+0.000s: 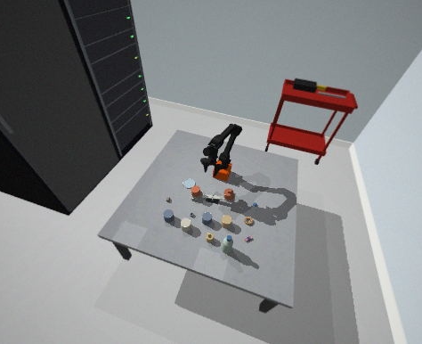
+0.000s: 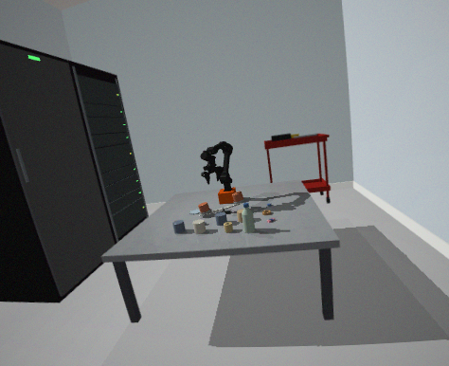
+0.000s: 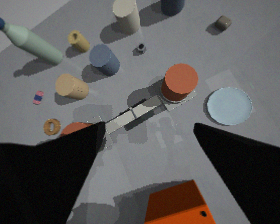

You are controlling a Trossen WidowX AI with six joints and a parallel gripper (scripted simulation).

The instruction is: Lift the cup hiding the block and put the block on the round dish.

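Note:
Two identical orange cups stand on the ends of a small grey balance (image 1: 213,197) (image 3: 133,114). The cup (image 1: 196,191) (image 2: 204,207) (image 3: 180,81) nearer the dish shows fully in the wrist view. The other cup (image 1: 229,193) (image 2: 238,196) (image 3: 73,128) is mostly hidden there behind my left finger. A small brownish block is visible. The round pale blue dish (image 1: 189,183) (image 3: 229,105) lies on the table beside the first cup. My gripper (image 1: 205,167) (image 2: 206,177) (image 3: 150,126) is open and empty, hanging high above the balance's near side, close to the arm's orange base (image 1: 223,171) (image 3: 176,202).
Beyond the balance stand blue cylinders (image 1: 168,216) (image 3: 105,59), cream and tan cylinders (image 1: 186,224) (image 3: 72,86), a pale green bottle (image 1: 227,244) (image 3: 33,44), and small rings (image 1: 248,220) (image 3: 52,126). A red cart (image 1: 312,118) and a dark server cabinet (image 1: 49,89) stand off the table.

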